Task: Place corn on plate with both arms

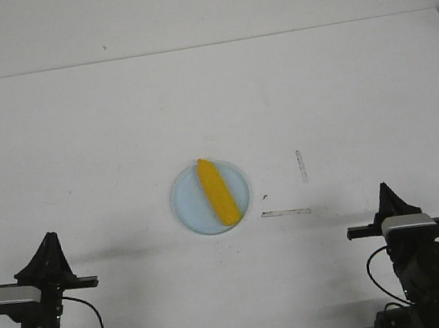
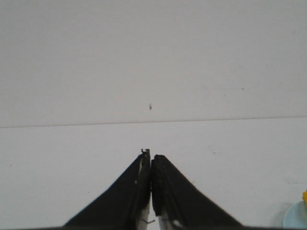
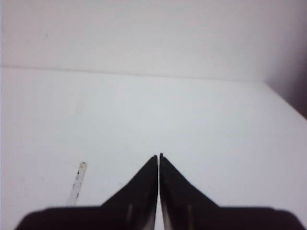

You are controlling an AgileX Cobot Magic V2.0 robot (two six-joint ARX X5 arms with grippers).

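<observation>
On the pale blue plate [image 1: 189, 208] lies the yellow corn cob [image 1: 217, 191]; left gripper [image 1: 49, 239] and right gripper [image 1: 385, 188], jaws closed and empty, flank the plate, well apart.

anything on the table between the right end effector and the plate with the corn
In the front view, two thin strips of tape lie on the table between the right end effector and the plate holding the corn; otherwise bare.

Yellow corn [image 1: 218, 192] lying diagonally on pale-blue plate [image 1: 186, 209], mid-table
</observation>
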